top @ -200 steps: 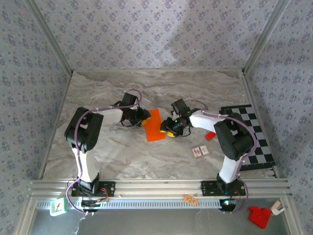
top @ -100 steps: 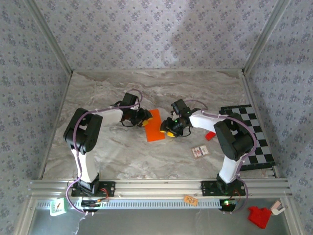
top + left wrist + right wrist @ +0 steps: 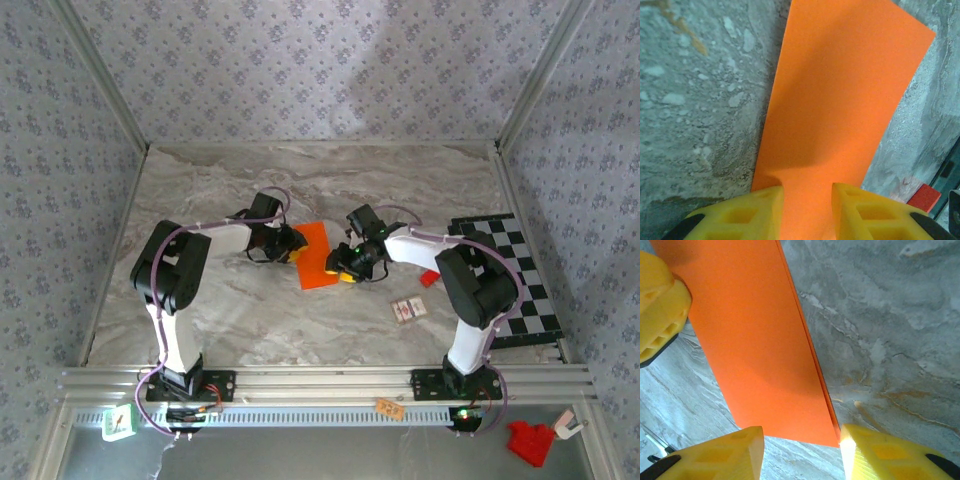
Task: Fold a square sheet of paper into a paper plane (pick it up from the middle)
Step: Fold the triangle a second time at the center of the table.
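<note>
Tabletop (image 3: 220, 310) of grey marble carries the square sheet of paper (image 3: 314, 258) near its middle, between the two arms. It lies flat as a long bright orange rectangle, and its double-layered edge suggests the centre fold is made, with the nose and wing folds seemingly all left to do. Over one short end the left gripper (image 3: 807, 192) stands part open, and the right gripper (image 3: 800, 440) is part open astride a corner at the other; neither clamps the sheet, though whether fingertips press on it I cannot tell.
</note>
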Action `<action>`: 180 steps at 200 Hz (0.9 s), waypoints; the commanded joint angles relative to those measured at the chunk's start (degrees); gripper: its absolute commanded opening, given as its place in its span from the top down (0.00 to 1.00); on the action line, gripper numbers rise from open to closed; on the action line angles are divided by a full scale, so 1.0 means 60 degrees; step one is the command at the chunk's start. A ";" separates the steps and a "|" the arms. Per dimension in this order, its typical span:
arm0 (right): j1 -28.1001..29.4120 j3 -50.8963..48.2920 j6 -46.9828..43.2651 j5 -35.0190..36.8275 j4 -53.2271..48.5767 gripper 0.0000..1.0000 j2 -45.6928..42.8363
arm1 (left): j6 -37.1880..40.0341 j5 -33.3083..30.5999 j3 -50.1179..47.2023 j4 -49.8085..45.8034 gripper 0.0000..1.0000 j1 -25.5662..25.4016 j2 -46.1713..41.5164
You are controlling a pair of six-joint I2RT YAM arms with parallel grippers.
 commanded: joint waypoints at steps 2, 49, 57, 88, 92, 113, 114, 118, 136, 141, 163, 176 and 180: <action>0.0129 0.0144 -0.0242 -0.0007 -0.0397 0.54 0.0219 | -0.0019 -0.0494 -0.0344 -0.0625 0.68 0.0001 0.0394; 0.0218 0.0263 -0.0347 -0.0123 -0.0447 0.54 0.0345 | -0.0003 -0.0476 -0.0365 -0.0621 0.68 0.0023 0.0439; 0.0214 0.0241 -0.0326 -0.0172 -0.0367 0.55 0.0316 | -0.0003 -0.0476 -0.0366 -0.0630 0.68 0.0015 0.0429; 0.0204 0.0190 -0.0312 -0.0219 -0.0101 0.57 0.0087 | 0.0011 -0.0447 -0.0351 -0.0608 0.68 0.0015 0.0483; 0.0203 0.0170 -0.0291 -0.0220 -0.0052 0.57 0.0064 | 0.0011 -0.0447 -0.0353 -0.0603 0.68 0.0015 0.0485; 0.0167 0.0023 -0.0198 -0.0215 0.0271 0.58 -0.0084 | 0.0027 -0.0419 -0.0351 -0.0588 0.68 0.0015 0.0500; 0.0156 0.0011 -0.0193 -0.0224 0.0301 0.58 -0.0086 | 0.0027 -0.0418 -0.0351 -0.0587 0.68 0.0015 0.0493; 0.0148 -0.0034 -0.0154 -0.0257 0.0405 0.58 -0.0104 | 0.0026 -0.0429 -0.0351 -0.0587 0.68 0.0015 0.0505; 0.0077 -0.0284 0.0013 -0.0429 0.1038 0.59 -0.0196 | 0.0062 -0.0402 -0.0343 -0.0590 0.68 0.0015 0.0515; 0.0059 -0.0353 0.0044 -0.0476 0.1213 0.59 -0.0216 | 0.0069 -0.0399 -0.0340 -0.0598 0.69 0.0015 0.0513; 0.0012 -0.0525 0.0047 -0.0654 0.1857 0.58 -0.0237 | 0.0112 -0.0359 -0.0334 -0.0598 0.68 0.0015 0.0524; -0.0049 -0.0585 0.0009 -0.0755 0.2128 0.57 -0.0205 | 0.0129 -0.0352 -0.0322 -0.0596 0.68 0.0016 0.0557; -0.0054 -0.0612 0.0006 -0.0793 0.2224 0.57 -0.0191 | 0.0141 -0.0345 -0.0334 -0.0596 0.68 0.0015 0.0555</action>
